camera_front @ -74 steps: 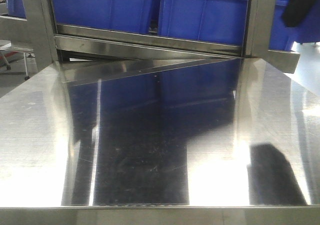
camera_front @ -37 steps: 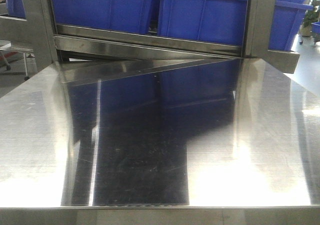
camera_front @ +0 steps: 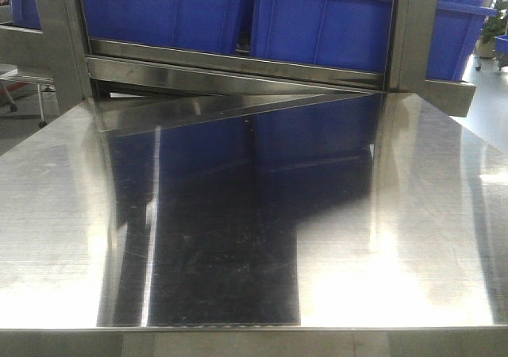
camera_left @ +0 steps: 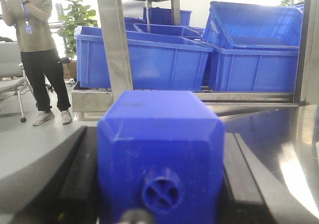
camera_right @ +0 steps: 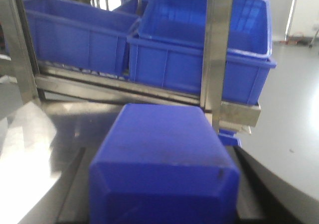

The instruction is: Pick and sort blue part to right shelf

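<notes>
In the left wrist view a blue part (camera_left: 159, 154), blocky with a round cross-marked socket on its near face, fills the space between the black fingers (camera_left: 75, 179) of my left gripper (camera_left: 158, 134), which is shut on it. The right wrist view shows a second blue part (camera_right: 164, 164), a smooth bevelled block, with my right gripper (camera_right: 160, 154) shut on it. Both are held above the steel table, facing the shelf. Neither gripper nor part shows in the front view.
A shiny steel table (camera_front: 238, 238) runs up to a steel shelf frame (camera_front: 413, 32) holding large blue bins (camera_front: 325, 20), also seen as bins (camera_right: 199, 40) on the right. A person (camera_left: 37, 50) stands far left beside a potted plant (camera_left: 79, 20).
A dark shape at the front view's top right and its dark reflection on the table's lower right, seen a second ago, are gone. The table and bins are unchanged.
</notes>
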`<state>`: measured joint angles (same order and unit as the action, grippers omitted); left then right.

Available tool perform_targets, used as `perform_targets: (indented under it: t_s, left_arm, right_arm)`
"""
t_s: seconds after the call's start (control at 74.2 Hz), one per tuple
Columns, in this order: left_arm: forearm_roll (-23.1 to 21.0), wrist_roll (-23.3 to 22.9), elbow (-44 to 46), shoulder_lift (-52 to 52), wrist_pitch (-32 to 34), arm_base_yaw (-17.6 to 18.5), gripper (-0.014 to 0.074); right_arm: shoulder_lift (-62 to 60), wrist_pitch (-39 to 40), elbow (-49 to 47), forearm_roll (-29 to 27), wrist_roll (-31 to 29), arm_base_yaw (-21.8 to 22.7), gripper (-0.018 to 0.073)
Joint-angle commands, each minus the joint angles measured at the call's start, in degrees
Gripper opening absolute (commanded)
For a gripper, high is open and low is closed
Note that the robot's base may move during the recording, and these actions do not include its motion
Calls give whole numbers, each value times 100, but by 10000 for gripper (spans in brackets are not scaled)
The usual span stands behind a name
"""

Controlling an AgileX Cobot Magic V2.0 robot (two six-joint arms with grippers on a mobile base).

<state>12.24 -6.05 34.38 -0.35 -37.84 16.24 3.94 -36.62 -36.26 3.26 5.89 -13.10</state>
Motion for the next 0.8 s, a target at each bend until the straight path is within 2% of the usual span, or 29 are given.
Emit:
perform_targets:
  t_s: [0.0, 0.782]
  left_arm:
    - [5, -47, 140, -112, 573, 5, 294]
    - [5, -47, 140, -112, 573, 5, 294]
  right_arm:
    - [-46, 480, -157, 95, -3, 1, 215]
    - [-64, 438, -157, 95, -3, 1, 215]
